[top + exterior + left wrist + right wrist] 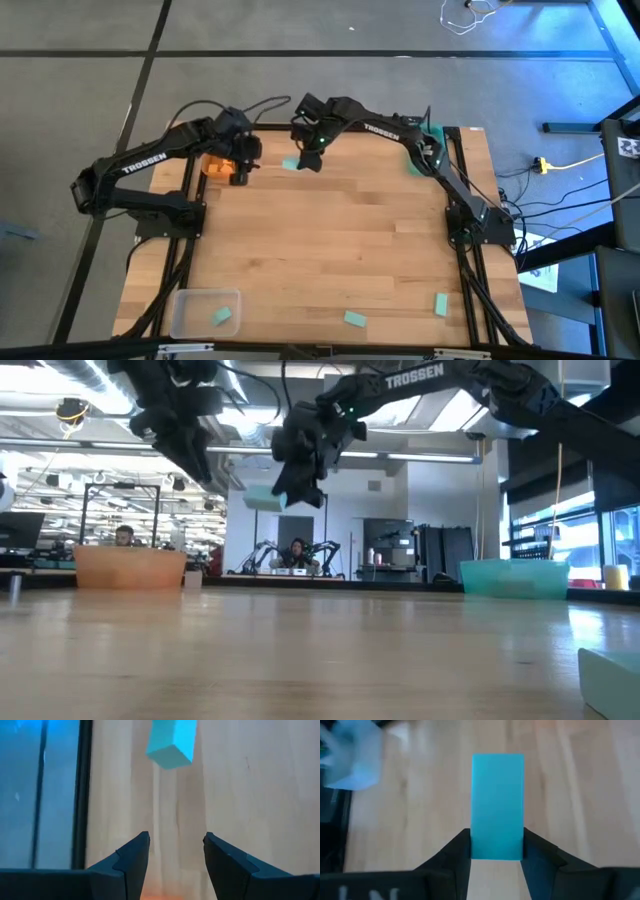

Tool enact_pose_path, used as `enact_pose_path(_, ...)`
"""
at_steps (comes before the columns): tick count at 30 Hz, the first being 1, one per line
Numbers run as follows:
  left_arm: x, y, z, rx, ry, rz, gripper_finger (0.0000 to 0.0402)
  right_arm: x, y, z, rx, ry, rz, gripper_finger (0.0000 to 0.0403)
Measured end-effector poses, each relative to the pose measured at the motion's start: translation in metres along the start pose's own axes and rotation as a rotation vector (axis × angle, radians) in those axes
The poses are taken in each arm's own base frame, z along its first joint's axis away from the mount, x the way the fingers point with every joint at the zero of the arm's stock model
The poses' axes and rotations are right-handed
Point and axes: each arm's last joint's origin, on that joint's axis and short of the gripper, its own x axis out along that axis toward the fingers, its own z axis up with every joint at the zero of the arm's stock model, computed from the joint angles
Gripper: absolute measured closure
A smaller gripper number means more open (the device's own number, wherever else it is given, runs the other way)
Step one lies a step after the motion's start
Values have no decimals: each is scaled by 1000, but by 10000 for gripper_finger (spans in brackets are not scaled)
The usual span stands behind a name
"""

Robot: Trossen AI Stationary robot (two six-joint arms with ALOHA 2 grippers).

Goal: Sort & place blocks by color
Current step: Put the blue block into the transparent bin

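Block (497, 805) between right pincer's (496, 851) fingers

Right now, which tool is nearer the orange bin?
Left. The left tool hangs open right beside the orange bin, at the table's far left edge. The right tool, shut on a teal block, is farther off toward the table's middle.

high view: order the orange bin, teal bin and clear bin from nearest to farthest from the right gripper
1. Orange bin: far edge, left of the right gripper, under the left arm.
2. Teal bin: far right corner, slightly farther away.
3. Clear bin: near left corner, clearly farthest.
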Motion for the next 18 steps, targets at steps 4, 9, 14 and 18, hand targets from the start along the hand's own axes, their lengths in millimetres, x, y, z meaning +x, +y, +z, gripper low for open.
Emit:
enact_pose_path(4, 0, -6, 11, 139, -57, 15, 223, 0, 3, 1, 6, -13, 107, 266)
enact_pose_path(9, 0, -16, 28, 259, -162, 31, 223, 0, 6, 1, 12, -22, 183, 266)
enact_pose_path(14, -1, -31, 37, 365, -203, 6, 223, 1, 7, 2, 19, -26, 210, 266)
enact_pose_path(18, -3, -36, 46, 365, -251, 59, 223, 0, 7, 2, 15, -33, 221, 266)
